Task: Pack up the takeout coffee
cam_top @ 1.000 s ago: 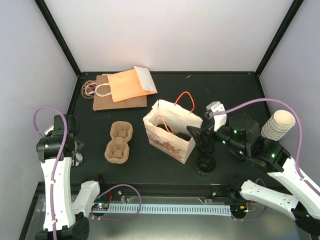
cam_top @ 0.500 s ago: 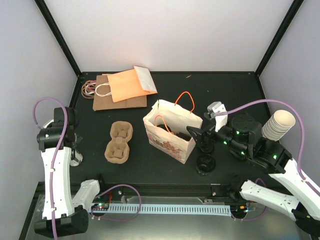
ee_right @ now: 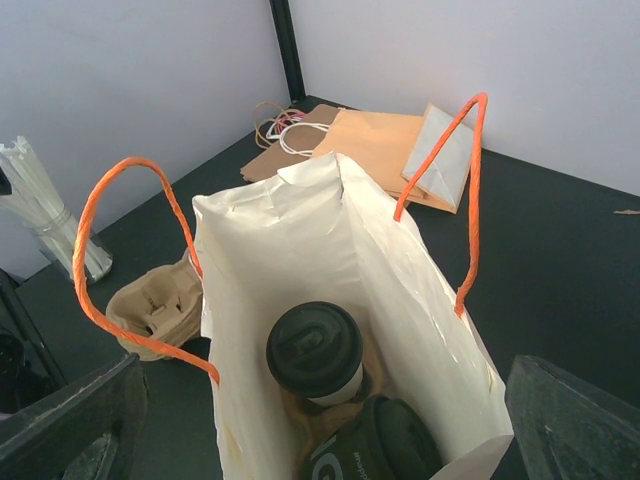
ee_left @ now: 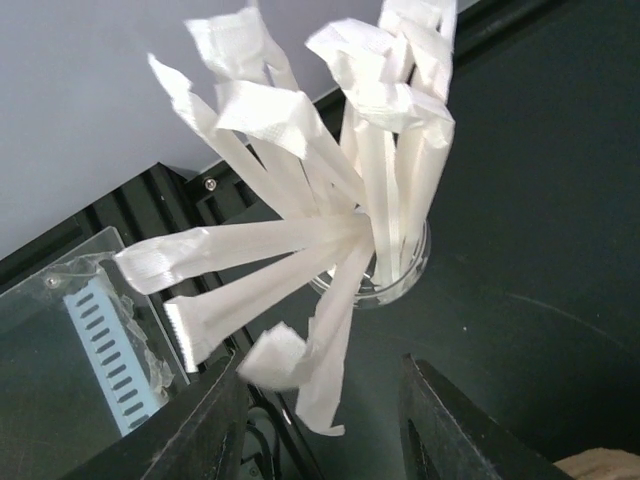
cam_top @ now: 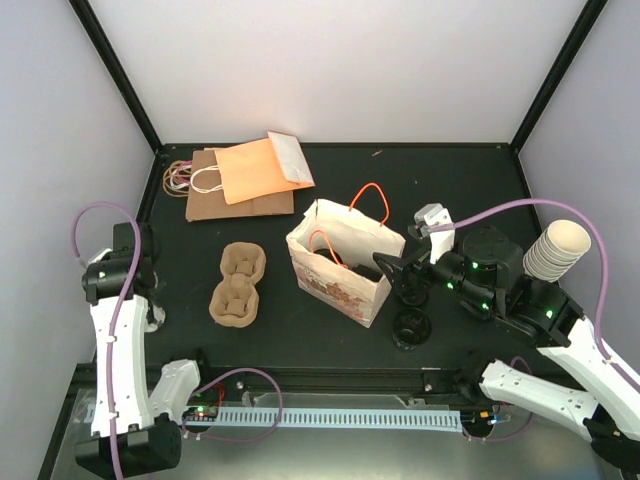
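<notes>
The takeout coffee [ee_right: 315, 350], a cream cup under a black lid, stands inside the white paper bag [ee_right: 300, 230] with orange handles. Beside it is a dark lidded cup [ee_right: 390, 450] with pale lettering. My right gripper [ee_right: 325, 430] hovers wide open just above the bag's mouth, a finger on either side; from above, the right gripper [cam_top: 397, 272] sits at the edge of the bag [cam_top: 340, 262]. My left gripper [ee_left: 325, 430] is open over a glass jar [ee_left: 395, 280] of wrapped straws [ee_left: 290, 250]. Loose straw ends hang between its fingers, untouched.
A tan two-cup carrier lies left of the bag. Flat paper bags [cam_top: 245, 178] rest at the back left. A stack of cream cups [cam_top: 555, 250] stands at the right, and black lids [cam_top: 410, 326] lie near the front by the right arm.
The left arm has swung over the straw jar and its jaws have narrowed a little. The right arm and the bag have stayed put.
</notes>
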`<move>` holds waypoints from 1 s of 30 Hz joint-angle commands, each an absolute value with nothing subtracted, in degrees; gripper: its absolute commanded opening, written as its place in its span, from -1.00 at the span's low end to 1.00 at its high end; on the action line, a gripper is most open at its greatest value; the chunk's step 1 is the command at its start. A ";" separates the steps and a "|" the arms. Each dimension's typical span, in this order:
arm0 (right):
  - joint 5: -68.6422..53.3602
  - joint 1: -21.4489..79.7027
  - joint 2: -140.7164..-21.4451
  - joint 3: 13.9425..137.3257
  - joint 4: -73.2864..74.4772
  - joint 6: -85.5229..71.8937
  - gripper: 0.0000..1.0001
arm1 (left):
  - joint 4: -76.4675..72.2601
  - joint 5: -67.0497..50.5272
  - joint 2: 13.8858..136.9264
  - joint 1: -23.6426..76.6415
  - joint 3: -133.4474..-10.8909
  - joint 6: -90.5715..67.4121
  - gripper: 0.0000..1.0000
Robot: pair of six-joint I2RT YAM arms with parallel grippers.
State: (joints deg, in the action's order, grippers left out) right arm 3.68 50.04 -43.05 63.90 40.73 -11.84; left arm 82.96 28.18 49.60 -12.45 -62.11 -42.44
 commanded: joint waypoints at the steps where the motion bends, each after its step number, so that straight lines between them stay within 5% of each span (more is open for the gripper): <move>1: 2.86 49.83 -42.40 63.52 40.93 -11.12 1.00 | 81.39 31.56 48.56 -13.33 -61.88 -43.38 -0.15; 13: 2.06 49.81 -42.33 63.90 41.91 -10.79 1.00 | 77.85 28.77 49.98 -14.93 -61.50 -41.49 -0.45; 23: 1.60 49.81 -42.49 63.81 42.36 -10.51 1.00 | 78.08 25.43 48.95 -15.51 -60.44 -43.19 -0.47; 30: 1.18 49.83 -42.46 64.18 42.50 -10.41 1.00 | 79.78 25.01 48.26 -15.52 -61.36 -44.50 -0.96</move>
